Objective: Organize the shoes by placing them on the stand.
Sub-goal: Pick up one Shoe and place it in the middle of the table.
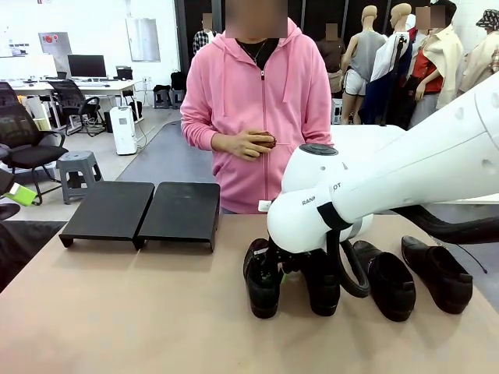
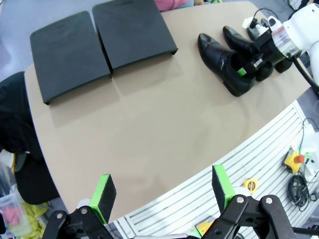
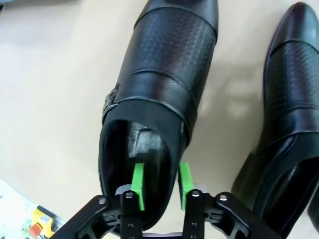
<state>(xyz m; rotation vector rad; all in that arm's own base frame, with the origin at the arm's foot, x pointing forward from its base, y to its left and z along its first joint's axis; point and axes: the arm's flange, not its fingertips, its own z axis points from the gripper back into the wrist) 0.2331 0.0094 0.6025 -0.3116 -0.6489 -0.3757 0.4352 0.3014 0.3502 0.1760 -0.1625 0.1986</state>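
Right end effector [image 3: 161, 186] grips glossy black perforated-leather shoe [image 3: 164, 74] at its collar.

Neighbouring shoe [image 3: 291, 114] partly beyond the right wrist view's edge

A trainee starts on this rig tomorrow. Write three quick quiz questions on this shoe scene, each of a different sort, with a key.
1. How many shoes are on the table, off the stand?
2. True or false: the left gripper is open and holds nothing.
3. The pads of the right gripper flank: A) the rim of the shoe nearest the stand; B) the stand; C) the table's edge.
Key: 1 four; 2 true; 3 A.
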